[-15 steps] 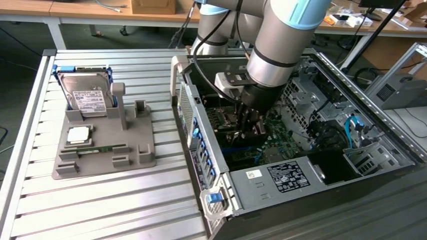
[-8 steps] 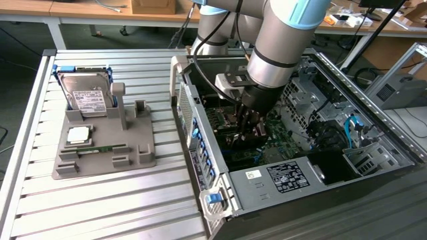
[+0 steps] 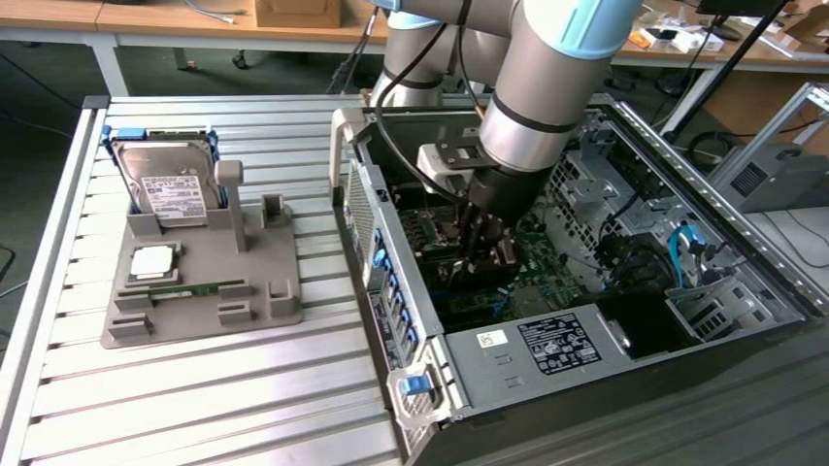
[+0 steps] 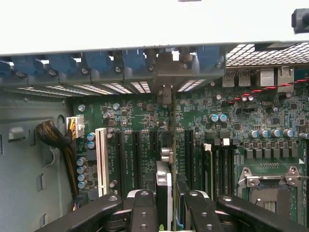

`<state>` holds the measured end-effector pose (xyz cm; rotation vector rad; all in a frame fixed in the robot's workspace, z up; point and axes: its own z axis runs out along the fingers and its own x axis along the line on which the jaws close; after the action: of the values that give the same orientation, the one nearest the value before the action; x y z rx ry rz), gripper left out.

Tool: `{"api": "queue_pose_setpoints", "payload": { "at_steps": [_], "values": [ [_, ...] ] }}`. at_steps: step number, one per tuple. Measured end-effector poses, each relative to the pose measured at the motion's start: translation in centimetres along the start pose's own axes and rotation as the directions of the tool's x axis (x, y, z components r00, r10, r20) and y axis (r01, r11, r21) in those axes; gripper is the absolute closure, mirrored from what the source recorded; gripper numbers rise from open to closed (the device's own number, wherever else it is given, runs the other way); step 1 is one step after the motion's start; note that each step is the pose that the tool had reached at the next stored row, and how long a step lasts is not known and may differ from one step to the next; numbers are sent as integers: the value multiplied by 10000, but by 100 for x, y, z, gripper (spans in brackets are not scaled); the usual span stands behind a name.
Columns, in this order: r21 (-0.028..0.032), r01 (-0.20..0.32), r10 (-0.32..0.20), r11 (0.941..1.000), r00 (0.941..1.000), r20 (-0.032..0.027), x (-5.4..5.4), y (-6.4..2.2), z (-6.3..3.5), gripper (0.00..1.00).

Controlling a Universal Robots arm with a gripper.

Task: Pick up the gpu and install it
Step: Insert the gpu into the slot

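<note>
My gripper [image 3: 477,254] reaches down into the open computer case [image 3: 388,291], just above the green motherboard [image 3: 499,291]. In the wrist view the gripper [image 4: 169,215] is shut on the gpu [image 4: 164,186], a thin card seen edge-on between the two black fingers [image 4: 144,210]. The card stands upright, in line with the dark expansion slots [image 4: 136,159] beside the white slot [image 4: 101,159]. Its silver bracket end [image 4: 164,94] points toward the rear wall openings under the blue clips [image 4: 99,63]. I cannot tell whether its lower edge is touching a slot.
A grey holder [image 3: 201,291] on the slatted table at the exterior view's left carries a hard drive [image 3: 169,184], a square chip [image 3: 153,260] and a RAM stick [image 3: 188,288]. Cables [image 4: 55,137], the CPU socket [image 4: 270,188] and drive cages [image 3: 622,194] crowd the case.
</note>
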<state>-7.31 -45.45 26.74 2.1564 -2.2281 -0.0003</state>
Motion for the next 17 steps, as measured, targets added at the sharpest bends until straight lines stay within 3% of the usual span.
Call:
{"api": "queue_pose_setpoints", "payload": {
  "at_steps": [2, 5, 11, 14, 17],
  "values": [
    [-2, -5, 5, 10000, 10000, 58, -1, -5, 11, 73],
    [-6, -21, 21, 10000, 10000, 93, -2, -27, 23, 73],
    [-11, -27, 27, 10000, 9997, 257, 2, -28, 35, 73],
    [-13, -24, 25, 10000, 9995, 304, 3, -13, 44, 73],
    [-13, -24, 25, 10000, 9995, 314, 3, -11, 47, 73]
  ]
}}
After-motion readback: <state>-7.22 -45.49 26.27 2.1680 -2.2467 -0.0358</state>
